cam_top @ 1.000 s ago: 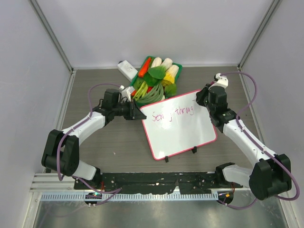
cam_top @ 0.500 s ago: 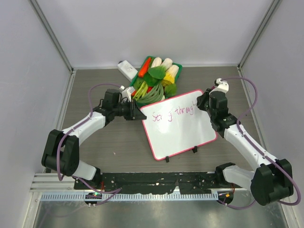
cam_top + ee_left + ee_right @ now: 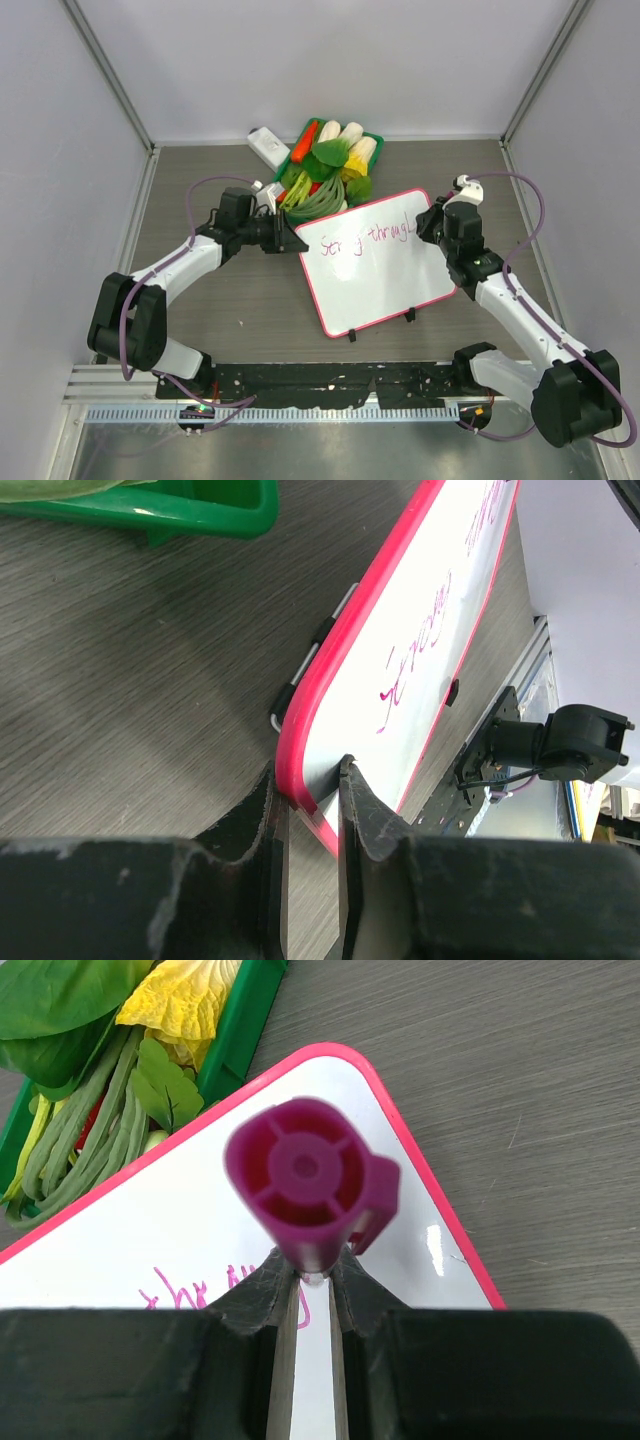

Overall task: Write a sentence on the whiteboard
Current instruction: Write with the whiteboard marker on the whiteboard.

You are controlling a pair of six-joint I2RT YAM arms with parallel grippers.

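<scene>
**Marker at the board's far right corner**

The whiteboard point(image 3: 385, 285) lies askew on the surface point(image 3: 230, 300), its far edge beside the green basket point(image 3: 375, 137). The left end effector point(image 3: 312, 790) pinches the board's pink rim at the left corner. The right end effector point(image 3: 312, 1278) grips a magenta marker point(image 3: 305, 1185), held upright at the end of the sentence point(image 3: 365, 240) along the far edge.

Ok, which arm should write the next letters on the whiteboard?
Right: the right tool holds the magenta marker over the whiteboard's writing; the left tool is clamped on the rim.
</scene>
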